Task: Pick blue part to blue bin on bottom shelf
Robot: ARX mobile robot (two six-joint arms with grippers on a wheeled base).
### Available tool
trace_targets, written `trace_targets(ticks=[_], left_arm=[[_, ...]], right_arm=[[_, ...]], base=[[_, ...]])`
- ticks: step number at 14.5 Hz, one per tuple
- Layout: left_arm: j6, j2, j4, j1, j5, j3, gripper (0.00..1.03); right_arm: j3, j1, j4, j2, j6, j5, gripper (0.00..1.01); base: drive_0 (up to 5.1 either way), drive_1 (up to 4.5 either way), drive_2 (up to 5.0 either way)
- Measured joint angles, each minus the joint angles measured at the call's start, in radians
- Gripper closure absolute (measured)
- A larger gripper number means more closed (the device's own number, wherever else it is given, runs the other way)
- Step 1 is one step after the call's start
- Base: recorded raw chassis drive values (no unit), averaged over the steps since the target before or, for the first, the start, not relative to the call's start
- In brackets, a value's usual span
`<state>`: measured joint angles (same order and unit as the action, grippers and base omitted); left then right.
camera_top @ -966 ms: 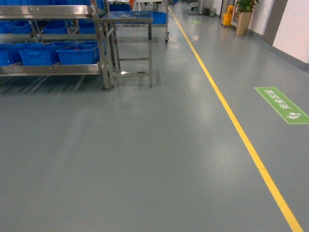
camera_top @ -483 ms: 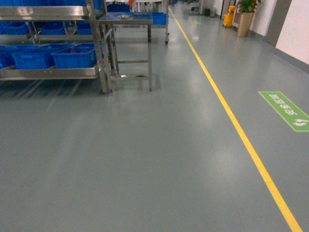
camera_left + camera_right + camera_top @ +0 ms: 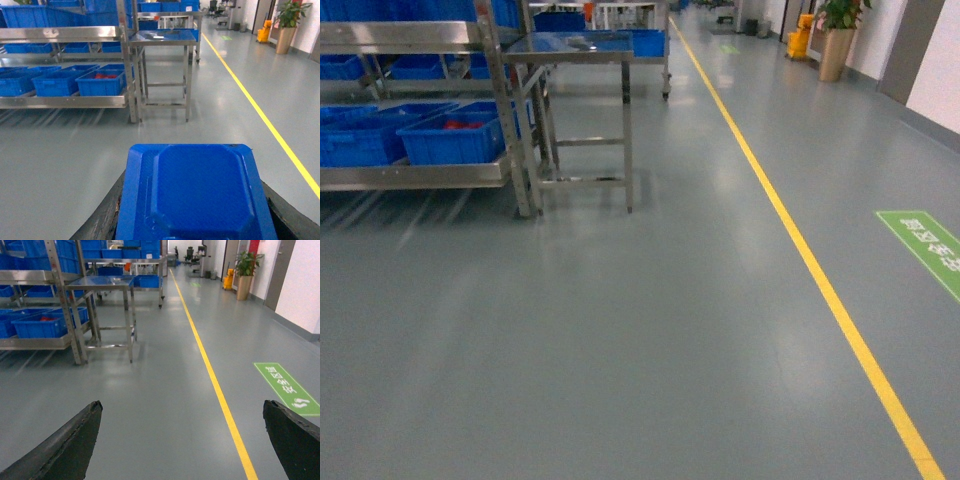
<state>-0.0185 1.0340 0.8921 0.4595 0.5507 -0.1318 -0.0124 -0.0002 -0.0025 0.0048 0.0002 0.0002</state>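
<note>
We've rolled closer to the rack since a second ago, so its bottom shelf [image 3: 415,172] sits lower and bigger in the head view, and the green floor sign has slid toward the right edge. Our left hand [image 3: 195,227] is clamped on the blue part [image 3: 195,192], well short of the blue bins [image 3: 102,82]. The right hand [image 3: 182,440] is spread wide, empty — we're mid-carry.

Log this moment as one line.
phase: transit | left gripper: shut on blue part | right gripper: open | rack: ahead-left
</note>
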Motion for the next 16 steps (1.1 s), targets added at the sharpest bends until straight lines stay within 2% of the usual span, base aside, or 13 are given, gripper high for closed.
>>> trace_targets(ticks=[16], left_arm=[[0.0,0.0,-0.003,0.0,-0.001,0.0,0.58]], right_arm=[[0.0,0.0,-0.005,0.0,0.0,0.0,0.03]], base=[[0.0,4.37,-4.3]])
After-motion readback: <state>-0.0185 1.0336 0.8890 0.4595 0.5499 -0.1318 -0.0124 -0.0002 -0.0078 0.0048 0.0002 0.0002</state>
